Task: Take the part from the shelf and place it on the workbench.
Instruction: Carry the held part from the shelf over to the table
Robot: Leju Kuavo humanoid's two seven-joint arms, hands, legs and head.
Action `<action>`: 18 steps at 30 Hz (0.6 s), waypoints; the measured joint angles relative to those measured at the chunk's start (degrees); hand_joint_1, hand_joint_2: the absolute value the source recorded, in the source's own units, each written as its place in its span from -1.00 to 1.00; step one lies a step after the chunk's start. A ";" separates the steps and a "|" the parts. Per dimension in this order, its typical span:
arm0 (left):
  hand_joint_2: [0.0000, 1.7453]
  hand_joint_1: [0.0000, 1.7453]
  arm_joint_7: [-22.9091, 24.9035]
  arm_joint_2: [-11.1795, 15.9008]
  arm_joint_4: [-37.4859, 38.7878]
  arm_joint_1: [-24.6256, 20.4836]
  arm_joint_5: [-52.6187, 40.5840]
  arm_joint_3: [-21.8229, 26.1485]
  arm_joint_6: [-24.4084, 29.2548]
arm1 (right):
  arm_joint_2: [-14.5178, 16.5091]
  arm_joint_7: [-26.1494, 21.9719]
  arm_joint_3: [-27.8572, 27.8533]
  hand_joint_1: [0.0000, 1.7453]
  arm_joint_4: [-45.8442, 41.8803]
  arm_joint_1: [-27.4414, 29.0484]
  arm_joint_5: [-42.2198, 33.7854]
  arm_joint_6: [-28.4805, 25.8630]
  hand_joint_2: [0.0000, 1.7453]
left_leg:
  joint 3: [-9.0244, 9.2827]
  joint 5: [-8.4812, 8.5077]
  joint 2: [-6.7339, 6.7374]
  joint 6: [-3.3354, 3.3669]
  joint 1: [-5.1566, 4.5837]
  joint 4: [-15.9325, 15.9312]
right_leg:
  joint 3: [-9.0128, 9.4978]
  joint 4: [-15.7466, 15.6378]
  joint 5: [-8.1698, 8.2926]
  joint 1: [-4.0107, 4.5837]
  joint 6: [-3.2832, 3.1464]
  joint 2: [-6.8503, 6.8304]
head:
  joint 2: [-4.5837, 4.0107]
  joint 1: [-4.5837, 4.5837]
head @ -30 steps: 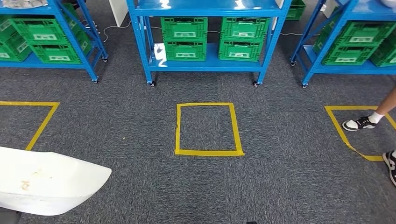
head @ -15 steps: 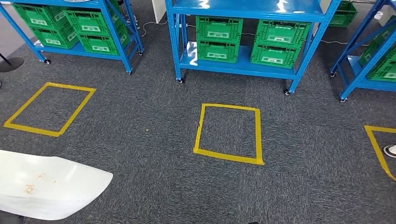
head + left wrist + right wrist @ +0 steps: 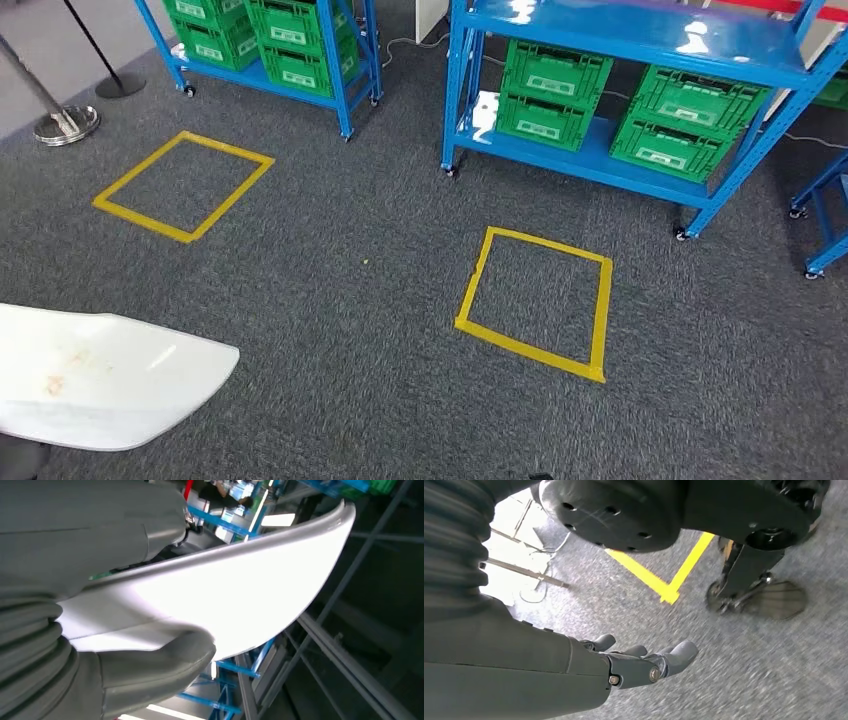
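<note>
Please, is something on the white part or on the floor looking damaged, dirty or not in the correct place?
The white part, which the left hand holds, carries faint orange-brown smudges near its left end, like stains or marks. On the carpet, a tiny yellowish speck lies between the yellow tape squares. Nothing else stands out.

Grey carpet (image 3: pixel 330 300), 2 yellow tape squares (image 3: pixel 535 303), blue racks (image 3: pixel 640 60), green crates (image 3: pixel 545 90)

— What sort of place is this?
— A warehouse or factory storeroom: blue steel shelves (image 3: pixel 640 60) on castors hold green plastic crates (image 3: pixel 548 88).
— And the floor?
— Grey carpet (image 3: pixel 340 300) marked with yellow tape squares (image 3: pixel 535 303).
</note>
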 joint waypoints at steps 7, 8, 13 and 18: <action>1.00 1.00 1.01 0.20 1.50 -2.88 0.40 -1.60 0.45 | -0.01 0.10 -0.14 -1.00 0.01 0.16 -0.05 0.23 1.00 | -0.99 0.44 -5.33 -0.24 0.11 0.84 | -0.89 1.33 1.76 -0.56 0.20 5.33 | 0.00 0.10; 1.00 1.00 0.96 0.42 1.80 -3.27 0.74 -1.84 0.49 | 0.02 0.05 -0.14 -1.00 0.01 0.23 -0.01 0.22 1.00 | -1.27 0.41 -6.15 -0.60 0.11 1.14 | 0.47 -1.82 2.87 -0.72 0.12 6.79 | 0.00 0.10; 1.00 1.00 0.90 1.95 3.18 -4.14 1.37 -3.01 0.57 | 0.23 0.03 -0.16 -1.00 0.01 0.12 0.05 0.46 1.00 | -2.90 0.69 -7.39 -2.70 0.38 1.61 | 1.43 -4.88 3.67 -0.50 -1.63 5.85 | 0.00 0.02; 1.00 1.00 0.87 2.52 4.07 -4.95 1.32 -3.89 0.65 | 0.31 0.02 -0.16 -1.00 0.01 0.31 0.02 0.51 1.00 | -9.12 -6.33 -1.10 -3.39 0.22 15.17 | 1.58 -5.37 3.85 -0.20 -2.93 1.33 | 0.00 -0.26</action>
